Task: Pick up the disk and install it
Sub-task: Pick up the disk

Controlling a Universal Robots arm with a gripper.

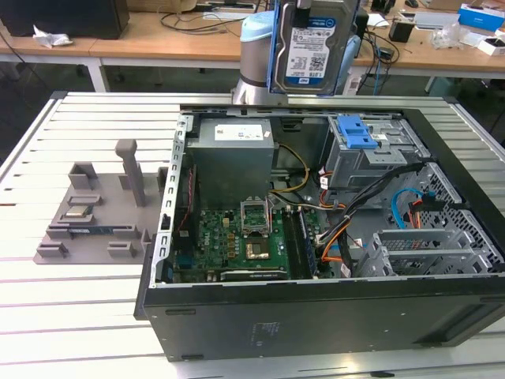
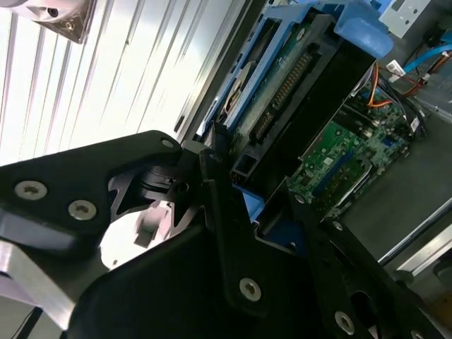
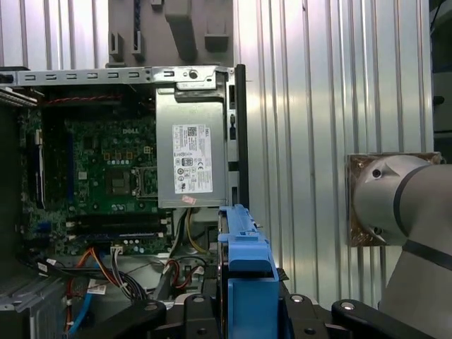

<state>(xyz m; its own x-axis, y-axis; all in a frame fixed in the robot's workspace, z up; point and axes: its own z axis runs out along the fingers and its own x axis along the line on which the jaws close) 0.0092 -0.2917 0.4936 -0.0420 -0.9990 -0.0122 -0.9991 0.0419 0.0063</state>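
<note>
The disk (image 1: 309,47), a silver drive with a blue-and-white label and blue side rails, hangs upright above the back wall of the open computer case (image 1: 316,316), in front of the arm's pale blue joint (image 1: 256,35). In the second wrist view my gripper (image 2: 256,185) is shut on the disk (image 2: 282,92), whose connector edge and green circuit board face the camera. In the first wrist view the disk's blue rail (image 3: 247,258) stands edge-on between the black fingers of the gripper (image 3: 247,305). The case interior lies below it.
Inside the case are a grey power-supply box (image 1: 233,150), a green motherboard (image 1: 237,237), a blue bracket on the drive cage (image 1: 355,130) and loose orange and blue cables (image 1: 410,209). A grey fixture (image 1: 102,209) stands on the slatted table (image 1: 79,300) at the exterior view's left.
</note>
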